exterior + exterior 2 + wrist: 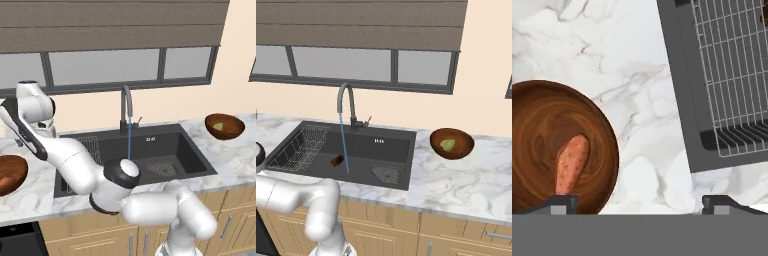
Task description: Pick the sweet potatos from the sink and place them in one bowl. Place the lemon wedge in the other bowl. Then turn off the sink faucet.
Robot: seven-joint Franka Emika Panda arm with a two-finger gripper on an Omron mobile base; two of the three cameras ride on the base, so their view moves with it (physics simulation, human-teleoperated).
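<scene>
Left base view: the white arm reaches away to the left over the white marbled stone desk (pixel 235 165). A round dark reddish-brown wooden bowl (pixel 11 172) sits at the left edge of the picture. The large matte black sink basin (pixel 150 150) lies in the middle, and the tall slim grey gooseneck faucet (pixel 125 107) drops a thin blue stream of water (pixel 129 142) into it. A second round dark brown wooden bowl (pixel 224 125) stands on the desk right of the sink with the small yellow-green lemon wedge (pixel 219 126) inside.

Right base view: the dark brown oblong sweet potato (pixel 337 160) lies on the basin floor, just beside the stream, between the wire rack (pixel 298 148) and the square drain grate (pixel 386 174).

Hand view: the gripper (pixel 639 205) hangs over the left bowl's edge, and its two dark fingers (pixel 561 204) stand wide apart with nothing between them. The orange-red oblong sweet potato (pixel 572 164) lies inside that bowl, close to one fingertip.

Done, as I judge it: the lemon wedge is in the right-hand bowl and one tuber in the left-hand bowl.

Left to do: fetch the brown tuber from the sink and put it with the orange one, then shut off the tap, which is running.
</scene>
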